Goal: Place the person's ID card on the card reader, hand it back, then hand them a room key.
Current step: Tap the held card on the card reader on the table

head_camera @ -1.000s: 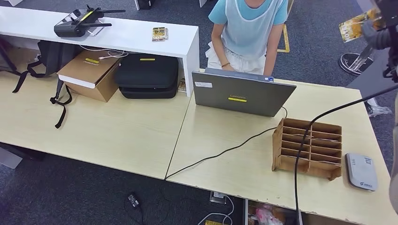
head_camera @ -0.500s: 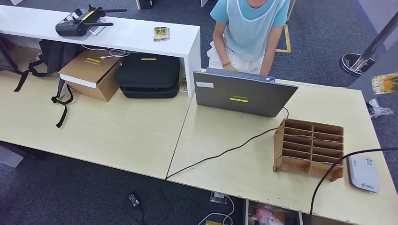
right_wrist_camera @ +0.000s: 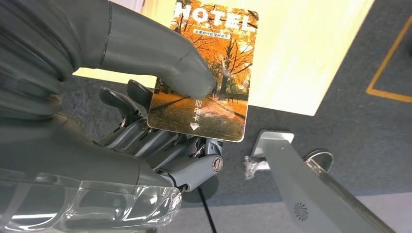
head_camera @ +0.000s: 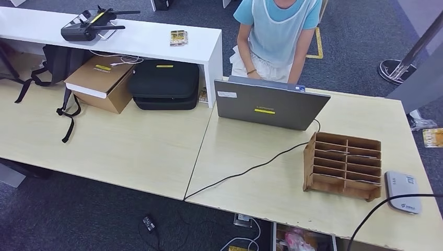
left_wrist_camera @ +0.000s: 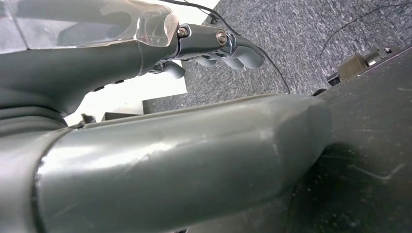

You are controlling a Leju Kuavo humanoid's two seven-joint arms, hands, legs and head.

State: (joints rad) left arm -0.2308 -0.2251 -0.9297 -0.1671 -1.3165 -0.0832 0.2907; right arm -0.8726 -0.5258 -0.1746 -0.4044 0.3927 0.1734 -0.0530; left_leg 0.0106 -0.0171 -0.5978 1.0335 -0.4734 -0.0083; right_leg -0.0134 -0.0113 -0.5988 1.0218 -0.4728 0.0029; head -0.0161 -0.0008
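My right hand point(right_wrist_camera: 92, 111) pinches a hotel room key card point(right_wrist_camera: 206, 73) with an orange autumn picture between its thumb point(right_wrist_camera: 160, 53) and the fingers beneath. In the head view that key card point(head_camera: 432, 137) sits at the right edge, just beyond the table's right end. The white card reader point(head_camera: 403, 191) lies on the table's near right corner, beside a brown wooden slotted card holder point(head_camera: 343, 164). A person in a light blue top point(head_camera: 275, 31) sits behind a grey laptop point(head_camera: 270, 108). My left hand point(left_wrist_camera: 170, 160) holds nothing, its fingers point(left_wrist_camera: 228, 48) apart from the thumb.
A black cable point(head_camera: 245, 170) runs across the light wooden table point(head_camera: 130, 146), and another cable point(head_camera: 384, 206) arcs at the near right. A white shelf point(head_camera: 141, 36) carries a controller; a box and a black case sit under it. A metal stand base point(head_camera: 392, 70) is on the carpet.
My right hand with the key card has come down from the upper right of the head view to the right edge level with the table. The black cable at the right has dropped lower.
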